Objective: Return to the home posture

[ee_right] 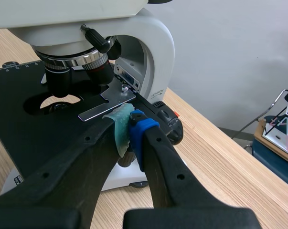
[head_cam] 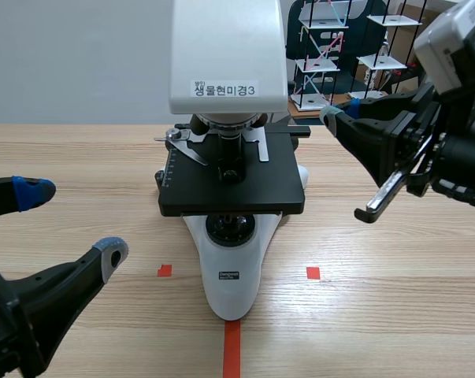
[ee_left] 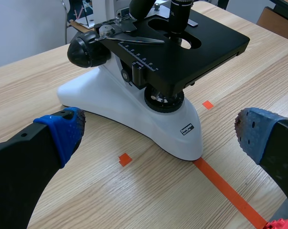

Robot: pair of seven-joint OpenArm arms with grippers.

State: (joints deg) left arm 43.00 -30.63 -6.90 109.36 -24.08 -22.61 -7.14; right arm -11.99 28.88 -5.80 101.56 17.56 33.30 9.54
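The left gripper (head_cam: 72,222) sits low and near, in front of the microscope (head_cam: 231,299). Its fingers are wide open and hold nothing. There is bare table (head_cam: 395,315) around it, so I think it can just pull straight back. The right gripper (ee_right: 129,132) is farther off, shut tight with its pads together (nothing between them). It is right by the far corner of the black stage (head_cam: 233,177) and the metal clip (ee_right: 105,102). It should move sideways first, then lift, so it doesn't bump that edge.

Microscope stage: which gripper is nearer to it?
Right. The right gripper sits shut beside the stage, at its far corner; the left gripper hangs open before the microscope base.
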